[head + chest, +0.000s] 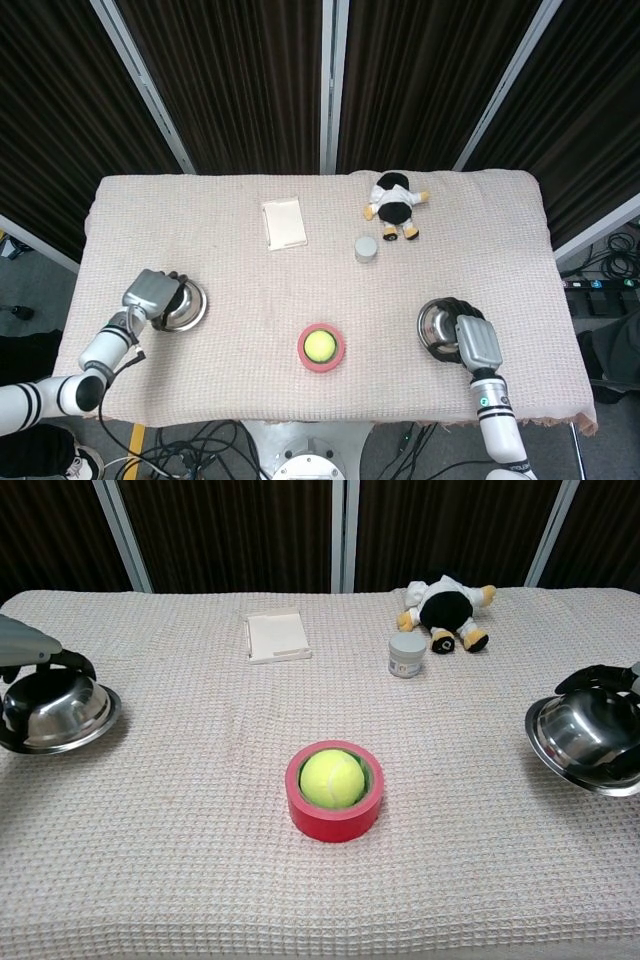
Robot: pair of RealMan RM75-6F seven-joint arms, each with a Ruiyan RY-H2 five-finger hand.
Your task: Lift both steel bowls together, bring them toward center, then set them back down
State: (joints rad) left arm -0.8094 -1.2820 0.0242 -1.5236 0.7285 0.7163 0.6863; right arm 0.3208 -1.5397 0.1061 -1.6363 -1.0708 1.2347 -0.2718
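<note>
The left steel bowl (pixel 183 308) (pixel 57 716) sits upside down at the table's left side, low on the cloth or touching it. My left hand (pixel 150 293) (pixel 30 650) grips its outer rim, dark fingers hooked over the edge. At the right side is the right steel bowl (pixel 438 325) (pixel 588 735), tilted slightly with its mouth down, also down at the cloth. My right hand (pixel 477 343) (pixel 600 676) holds its rim from the outer side. I cannot tell whether either bowl fully rests on the cloth.
A red tape roll (pixel 320 348) (pixel 334 798) with a tennis ball (pixel 332 778) in it stands front centre, between the bowls. Further back are a small grey tin (pixel 407 654), a plush toy (pixel 445 604) and a white flat box (pixel 277 635). The table's front edge runs close to both hands.
</note>
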